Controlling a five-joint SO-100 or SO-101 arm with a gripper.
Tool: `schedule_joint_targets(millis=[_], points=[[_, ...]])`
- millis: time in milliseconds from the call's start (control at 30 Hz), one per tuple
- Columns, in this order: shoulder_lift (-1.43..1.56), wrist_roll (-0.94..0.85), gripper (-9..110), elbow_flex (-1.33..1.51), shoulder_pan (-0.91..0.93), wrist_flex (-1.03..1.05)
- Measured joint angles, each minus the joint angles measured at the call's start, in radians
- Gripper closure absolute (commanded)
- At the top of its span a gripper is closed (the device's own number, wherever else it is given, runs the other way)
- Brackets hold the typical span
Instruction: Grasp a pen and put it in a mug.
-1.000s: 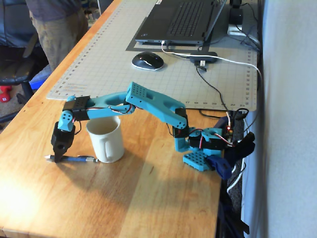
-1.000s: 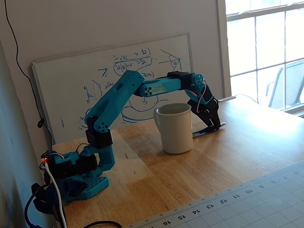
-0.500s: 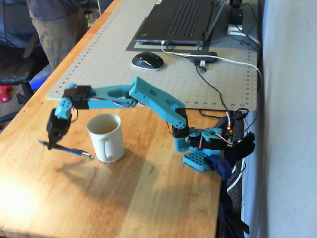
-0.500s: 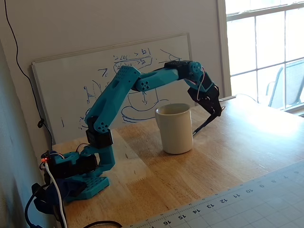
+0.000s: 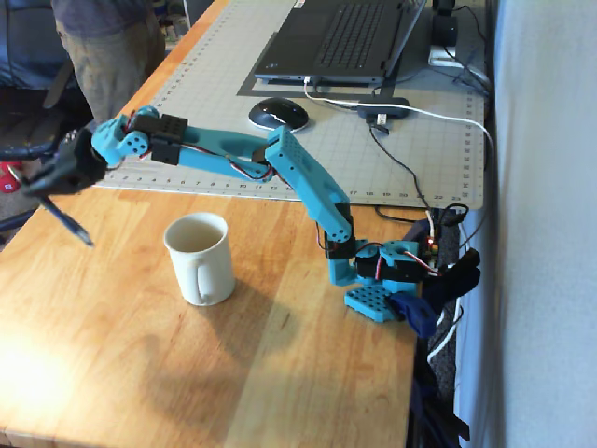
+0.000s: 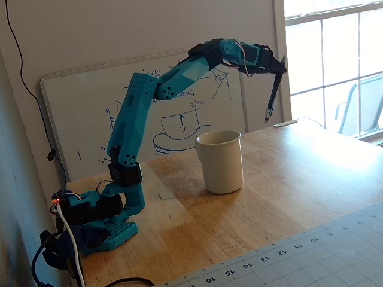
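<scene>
The cream-white mug (image 5: pixel 200 258) stands upright on the wooden table, handle toward the camera in a fixed view; it also shows in the other fixed view (image 6: pixel 220 161). My gripper (image 5: pixel 39 179) is shut on the dark pen (image 5: pixel 67 220) and holds it in the air, up and to the left of the mug. The pen hangs tip down and slanted. In the other fixed view the gripper (image 6: pixel 279 64) holds the pen (image 6: pixel 273 92) above table level, beyond and right of the mug, not over its mouth.
A grey cutting mat (image 5: pixel 373 140) lies behind the arm with a laptop (image 5: pixel 345 37), a mouse (image 5: pixel 278 115) and cables. A person (image 5: pixel 107 47) stands at the table's far left edge. A whiteboard (image 6: pixel 179 119) leans against the wall. The arm's base (image 5: pixel 392 280) is at the right edge.
</scene>
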Motion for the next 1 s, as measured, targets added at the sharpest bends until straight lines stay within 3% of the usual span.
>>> schedule_joint_targets(millis=[167, 433, 733, 1000], points=[[0.023, 0.0, 97, 0.038, 0.0, -0.133], [0.262, 0.0, 97, 0.337, 0.0, -0.17], [0.442, 0.0, 97, 0.437, 0.0, -0.17], [0.776, 0.0, 97, 0.83, 0.0, -0.17]])
